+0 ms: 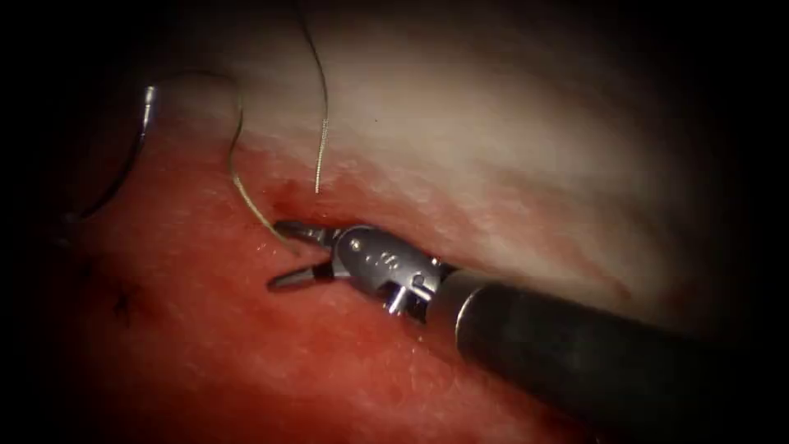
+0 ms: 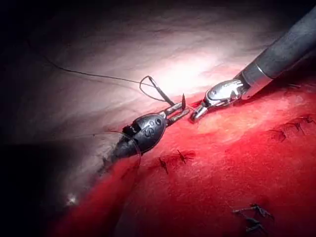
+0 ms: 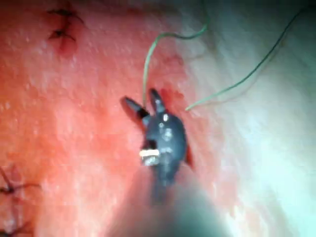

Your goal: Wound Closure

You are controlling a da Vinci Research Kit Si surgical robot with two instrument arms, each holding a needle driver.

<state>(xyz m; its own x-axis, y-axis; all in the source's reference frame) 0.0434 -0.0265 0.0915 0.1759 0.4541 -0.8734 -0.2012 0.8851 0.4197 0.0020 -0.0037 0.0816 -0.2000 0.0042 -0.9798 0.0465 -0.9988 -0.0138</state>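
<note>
The endoscope view shows the right claw [image 1: 289, 253], spread open and empty at the cut, with thread [image 1: 237, 156] running down to its upper tip. In the left wrist view the left claw [image 2: 177, 111] sits just beside it, a thread loop at its tips. The needle [image 1: 131, 160] is held in the left claw's tips, well left of the cut.
</note>
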